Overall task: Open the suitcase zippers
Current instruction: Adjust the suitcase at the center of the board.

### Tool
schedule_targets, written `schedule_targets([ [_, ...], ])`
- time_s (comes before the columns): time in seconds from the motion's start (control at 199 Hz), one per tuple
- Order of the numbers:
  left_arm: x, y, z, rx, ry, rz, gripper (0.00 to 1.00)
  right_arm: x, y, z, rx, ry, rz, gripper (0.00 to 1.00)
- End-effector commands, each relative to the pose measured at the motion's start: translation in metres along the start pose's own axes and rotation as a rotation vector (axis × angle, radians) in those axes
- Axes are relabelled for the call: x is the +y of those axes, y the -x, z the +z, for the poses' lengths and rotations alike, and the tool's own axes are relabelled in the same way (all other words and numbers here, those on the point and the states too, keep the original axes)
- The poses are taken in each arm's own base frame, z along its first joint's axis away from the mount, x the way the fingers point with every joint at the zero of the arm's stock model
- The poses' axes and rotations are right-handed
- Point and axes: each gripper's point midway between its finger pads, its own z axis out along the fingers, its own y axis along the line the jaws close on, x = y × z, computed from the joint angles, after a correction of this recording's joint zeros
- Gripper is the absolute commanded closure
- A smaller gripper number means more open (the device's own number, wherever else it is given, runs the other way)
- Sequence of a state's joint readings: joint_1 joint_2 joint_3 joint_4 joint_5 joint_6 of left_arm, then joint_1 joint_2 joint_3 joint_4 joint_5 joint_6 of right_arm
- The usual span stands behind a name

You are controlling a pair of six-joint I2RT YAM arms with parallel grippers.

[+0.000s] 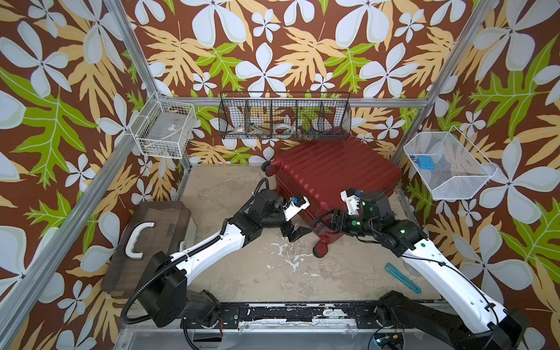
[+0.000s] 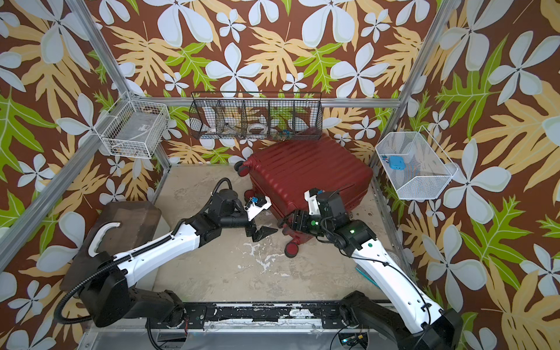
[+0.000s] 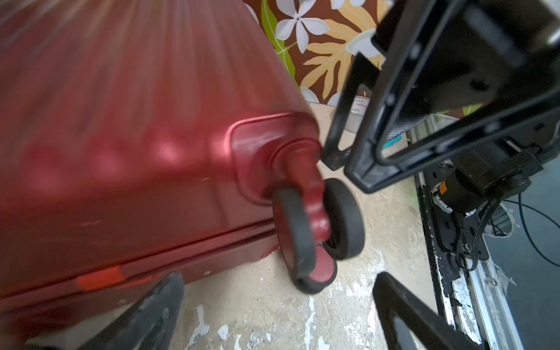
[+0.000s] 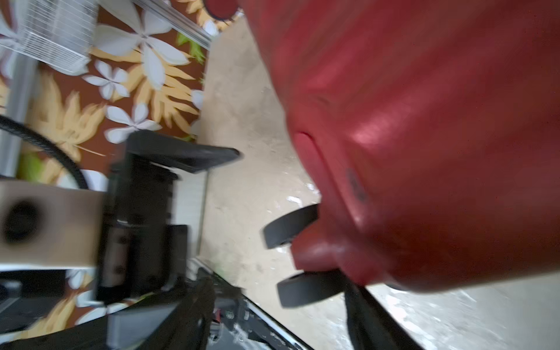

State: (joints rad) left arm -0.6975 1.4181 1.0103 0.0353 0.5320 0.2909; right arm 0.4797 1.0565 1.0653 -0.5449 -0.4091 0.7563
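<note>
**Two open grippers at the suitcase's wheeled corner**

Left gripper (image 1: 298,232): fingers spread wide and empty, well above the table (image 1: 242,272). It points at the suitcase's near corner and sits just short of it.

Right gripper (image 1: 322,222): fingers apart. The left wrist view shows background through the gap, so nothing is clamped. It faces the left gripper across the same corner, close against the shell. I cannot tell whether it touches.

Double wheel (image 3: 303,230): red hub and black tyres. It juts from the corner into the space between the two grippers, nearer the right one.

Zipper band (image 3: 169,251): a dark groove along the shell's seam, running away from the wheel just ahead of the left gripper's fingers. It is blurred, and no pull tab can be made out.

Suitcase (image 1: 333,169): dark red and ribbed, lying broad side up on the table. It extends from the grippers' tips to the back wall.

Teal flat strip (image 1: 403,277): on the table behind the right gripper, beside its arm.

Brown box (image 1: 148,242): has a white handle and sits well behind the left gripper, beside that arm.

Beyond the suitcase is a black wire basket (image 1: 285,118) on the back wall. A white wire basket (image 1: 165,128) hangs far off the left gripper's outer side. A white mesh basket (image 1: 448,165) holding a blue item hangs far off the right gripper's outer side.
</note>
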Motion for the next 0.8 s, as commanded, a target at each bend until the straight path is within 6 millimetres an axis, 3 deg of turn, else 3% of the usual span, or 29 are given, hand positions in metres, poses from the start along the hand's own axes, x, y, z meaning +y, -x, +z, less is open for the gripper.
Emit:
schedule_targets([
  [0.0,-0.005,0.016,0.015,-0.027,-0.007,0.089,0.0,0.012,0.022,-0.022,-0.097,-0.019,-0.093,0.26],
  [0.151,-0.017,0.012,0.026,0.004,-0.012,0.153,0.0,-0.007,0.028,-0.079,-0.233,-0.147,-0.121,0.23],
  [0.231,-0.023,0.003,0.032,0.027,-0.027,0.152,0.0,-0.011,0.027,-0.097,-0.264,-0.178,-0.139,0.22],
  [0.332,-0.024,-0.001,0.046,0.054,-0.01,0.106,0.0,-0.014,0.022,-0.101,-0.249,-0.2,-0.15,0.21],
  [0.482,-0.012,0.016,0.053,0.007,0.064,-0.004,0.0,-0.018,0.02,-0.102,-0.257,-0.206,-0.156,0.2],
  [0.568,-0.002,0.02,0.053,-0.008,0.115,-0.04,0.07,-0.02,0.018,-0.101,-0.25,-0.215,-0.161,0.2],
  [0.683,0.006,0.017,0.056,-0.001,0.154,-0.08,0.24,-0.024,0.018,-0.101,-0.247,-0.232,-0.17,0.2],
  [0.799,0.007,0.007,0.061,0.019,0.161,-0.141,0.27,-0.025,0.018,-0.103,-0.252,-0.248,-0.178,0.2],
])
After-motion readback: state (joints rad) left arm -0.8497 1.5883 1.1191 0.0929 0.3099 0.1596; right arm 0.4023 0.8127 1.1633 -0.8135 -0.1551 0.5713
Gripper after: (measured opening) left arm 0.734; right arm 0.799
